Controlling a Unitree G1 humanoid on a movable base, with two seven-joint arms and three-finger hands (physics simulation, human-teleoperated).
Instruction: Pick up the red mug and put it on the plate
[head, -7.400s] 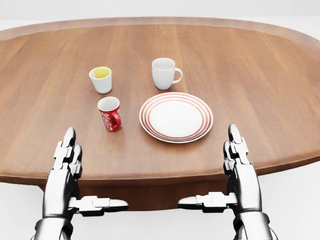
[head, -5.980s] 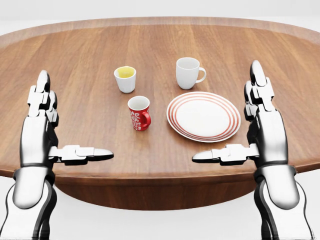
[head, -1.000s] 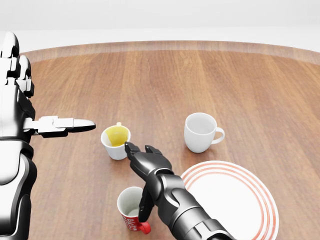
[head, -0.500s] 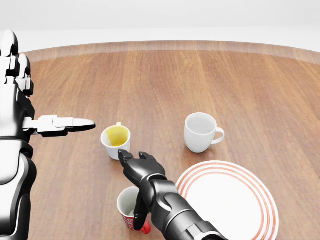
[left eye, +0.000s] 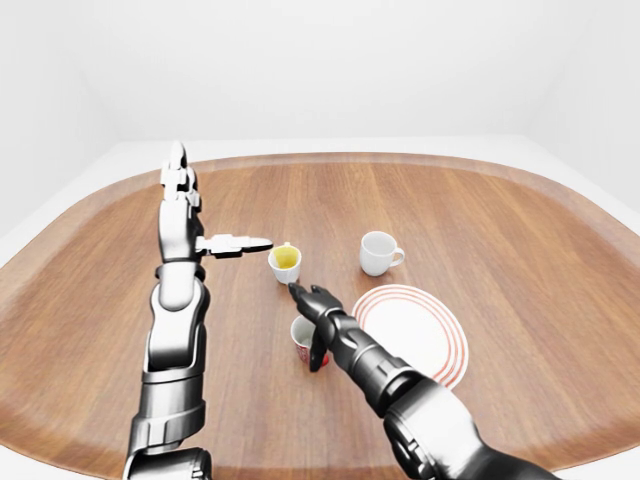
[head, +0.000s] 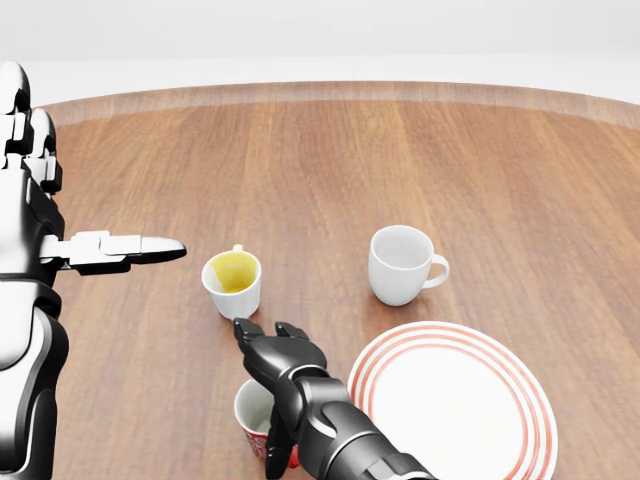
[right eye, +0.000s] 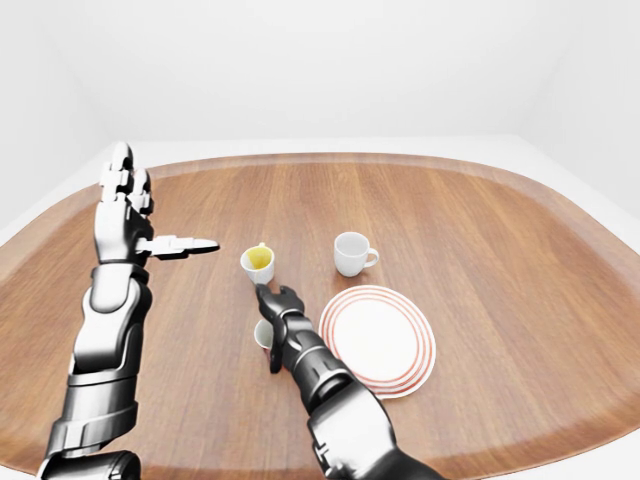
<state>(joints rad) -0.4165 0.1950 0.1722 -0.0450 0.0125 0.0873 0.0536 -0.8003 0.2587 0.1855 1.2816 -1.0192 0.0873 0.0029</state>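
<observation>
Raised upright over the left part of the wooden table (head: 450, 160): left hand (head: 35, 215), palm flat, two fingers pointing toward the top of the head view, thumb (head: 125, 248) stretched out sideways to the right. Spread wide, holding nothing, well apart from every cup.

Reaching in from the bottom edge of the head view: right hand (head: 277, 362), dark forearm angled up and to the left. Poised over the red mug (head: 255, 415), fingers (head: 252, 335) extended past the mug's rim toward the white cup with yellow contents (head: 232, 283), thumb (head: 279, 437) hanging down along the mug's right side near its handle. Fingers spread, not wrapped round the mug; contact between thumb and mug impossible to confirm.

Standing upright on the table near the bottom of the head view, partly covered by the right hand: the red mug, white inside, just left of the red-ringed plate (head: 455, 400) and not on it. Below the yellow-filled cup in the same view. Above the plate, an empty white mug (head: 402, 264), handle turned right.

Behind the table, plain white walls (left eye: 320, 70).
</observation>
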